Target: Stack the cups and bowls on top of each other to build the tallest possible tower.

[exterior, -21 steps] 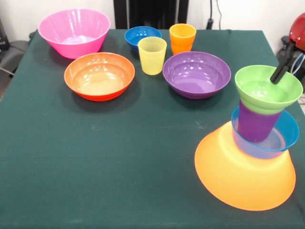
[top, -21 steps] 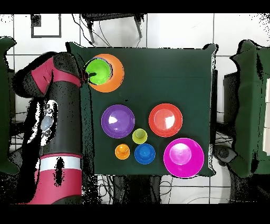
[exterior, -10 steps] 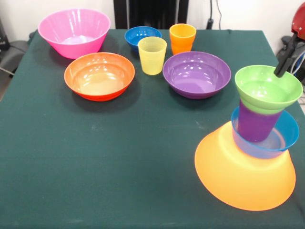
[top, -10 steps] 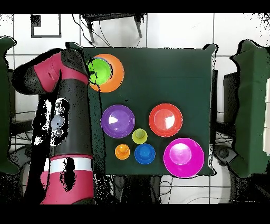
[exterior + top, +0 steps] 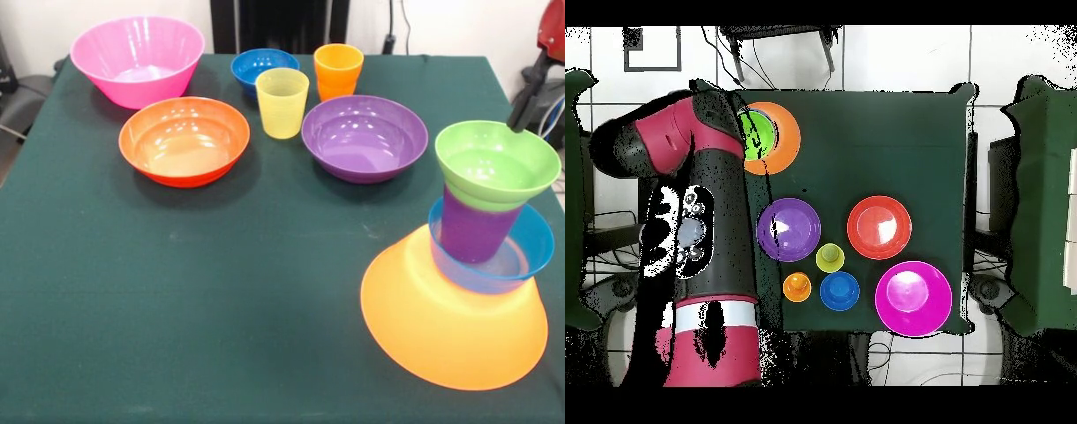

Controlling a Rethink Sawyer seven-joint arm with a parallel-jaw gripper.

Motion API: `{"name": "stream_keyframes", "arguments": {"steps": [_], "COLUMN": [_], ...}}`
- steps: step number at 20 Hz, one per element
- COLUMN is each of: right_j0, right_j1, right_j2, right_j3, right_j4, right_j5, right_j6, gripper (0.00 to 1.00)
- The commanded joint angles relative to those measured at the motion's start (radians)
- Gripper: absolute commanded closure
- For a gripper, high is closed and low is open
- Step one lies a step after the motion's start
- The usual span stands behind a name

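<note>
Dark green cloth (image 5: 221, 300) covers the table, and its near left half carries nothing.

Nearest the front camera, at the right, stands the tower (image 5: 481, 256). Its base is the large yellow-orange bowl (image 5: 450, 327), turned upside down. On that sits the light blue bowl (image 5: 530, 252), upright; the purple cup (image 5: 472, 230) stands in it, and the green bowl (image 5: 497, 165) rests on the cup's rim as the top piece. Four pieces are placed. The column reads as leaning slightly in this view, though the camera angle may account for that.

Farther back, six pieces stand loose on the cloth, none nested. The orange-red bowl (image 5: 184, 140) and the purple bowl (image 5: 365, 137) sit side by side in the middle, well apart from the tower. Behind and between them is the yellow cup (image 5: 282, 102), with the orange cup (image 5: 338, 71) and the dark blue bowl (image 5: 264, 69) just beyond it. The large pink bowl (image 5: 138, 60) occupies the far left corner.

At the right edge, the gripper (image 5: 528, 99) shows only as a dark tip just above the green bowl's far rim. It carries nothing visible, and I cannot tell how its jaws stand. In the overhead view the arm (image 5: 700, 200) hides it.

Judgement: the task is under halfway, four of ten pieces stacked. The wide bowls left over look awkward to seat on so narrow a top.
</note>
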Motion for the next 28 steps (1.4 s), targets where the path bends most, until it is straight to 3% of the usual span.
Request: {"name": "stream_keyframes", "arguments": {"steps": [1,10,21,28], "right_j0": [-0.063,-0.179,-0.403,-0.468], "right_j1": [-0.063,-0.141,-0.170,-0.155], "right_j2": [0.168,0.265,0.416,0.441], "right_j3": [0.184,0.254,0.395,0.328], "right_j4": [0.003,-0.006,-0.015,-0.076], "right_j5": [0.073,0.125,0.100,0.146], "right_j6": [-0.327,-0.432,-0.652,-0.762], "gripper": [0.00,0.00,0.00,0.00]}}
